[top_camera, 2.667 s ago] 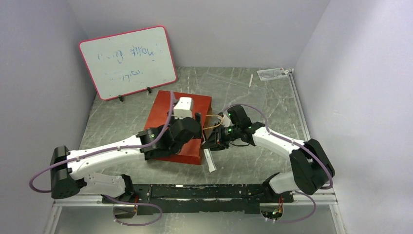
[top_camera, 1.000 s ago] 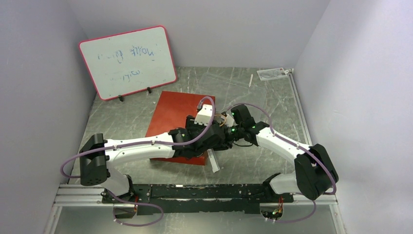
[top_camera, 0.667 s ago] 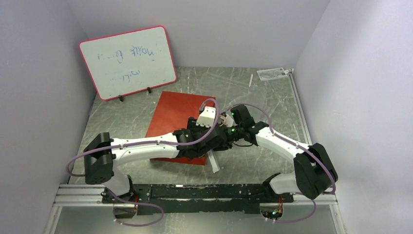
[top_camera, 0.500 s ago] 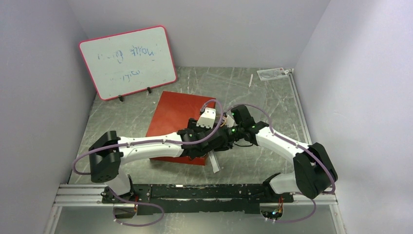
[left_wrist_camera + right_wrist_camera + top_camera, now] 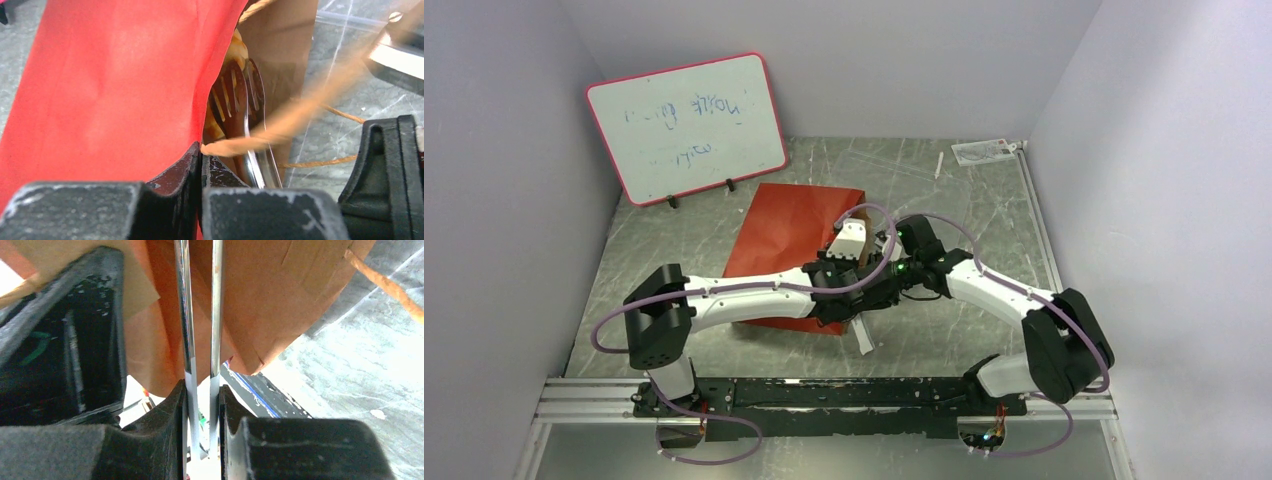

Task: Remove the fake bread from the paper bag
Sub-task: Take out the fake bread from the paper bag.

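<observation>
The red paper bag [image 5: 786, 228] lies on its side on the table, mouth toward the right. My left gripper [image 5: 201, 159] is shut on the red edge of the paper bag [image 5: 115, 85] at its mouth, with a brown handle loop [image 5: 300, 117] crossing in front. Inside the mouth a bit of golden fake bread [image 5: 240, 48] shows beside the slotted tips of metal tweezers [image 5: 244, 95]. My right gripper [image 5: 202, 390] is shut on the tweezers [image 5: 187, 315], which reach into the brown inside of the bag [image 5: 260, 295]. Most of the bread is hidden.
A whiteboard [image 5: 686, 125] leans on the back left wall. The pale handle end of the tweezers shows just in front of the bag's mouth. A clear packet [image 5: 981, 152] and a small white stick [image 5: 938, 165] lie at the back right.
My left arm moved down to the bag's mouth, and its gripper closed on the bag's edge. The bag's upper side has lifted a little. The right arm has hardly moved.
</observation>
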### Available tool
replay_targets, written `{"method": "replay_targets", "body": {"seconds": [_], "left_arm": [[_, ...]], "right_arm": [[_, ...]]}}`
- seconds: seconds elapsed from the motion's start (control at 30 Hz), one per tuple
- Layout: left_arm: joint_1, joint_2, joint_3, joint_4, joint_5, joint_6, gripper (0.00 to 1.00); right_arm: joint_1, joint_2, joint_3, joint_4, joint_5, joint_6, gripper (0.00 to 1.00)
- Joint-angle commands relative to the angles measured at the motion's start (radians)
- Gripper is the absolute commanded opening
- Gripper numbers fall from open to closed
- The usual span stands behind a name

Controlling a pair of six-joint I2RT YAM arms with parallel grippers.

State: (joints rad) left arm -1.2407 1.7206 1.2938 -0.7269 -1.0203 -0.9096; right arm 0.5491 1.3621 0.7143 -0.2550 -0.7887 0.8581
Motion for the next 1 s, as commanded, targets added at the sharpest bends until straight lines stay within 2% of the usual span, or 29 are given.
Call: {"method": "replay_targets", "body": {"seconds": [0.0, 0.27, 0.57, 0.97], "left_arm": [[0.003, -0.037, 0.051, -0.057, -0.098, -0.011, 0.07], [0.003, -0.078, 0.086, -0.203, -0.162, -0.088, 0.07], [0.003, -0.094, 0.083, -0.429, -0.185, -0.296, 0.07], [0.014, -0.086, 0.062, -0.564, -0.192, -0.45, 0.07]], "right_arm": [[-0.003, 0.012, 0.028, 0.049, -0.027, -0.003, 0.0], [-0.003, -0.003, 0.022, 0.027, -0.013, -0.021, 0.0], [-0.006, -0.079, 0.02, -0.015, 0.011, -0.014, 0.0], [-0.006, -0.175, 0.062, -0.086, 0.033, 0.014, 0.0]]}}
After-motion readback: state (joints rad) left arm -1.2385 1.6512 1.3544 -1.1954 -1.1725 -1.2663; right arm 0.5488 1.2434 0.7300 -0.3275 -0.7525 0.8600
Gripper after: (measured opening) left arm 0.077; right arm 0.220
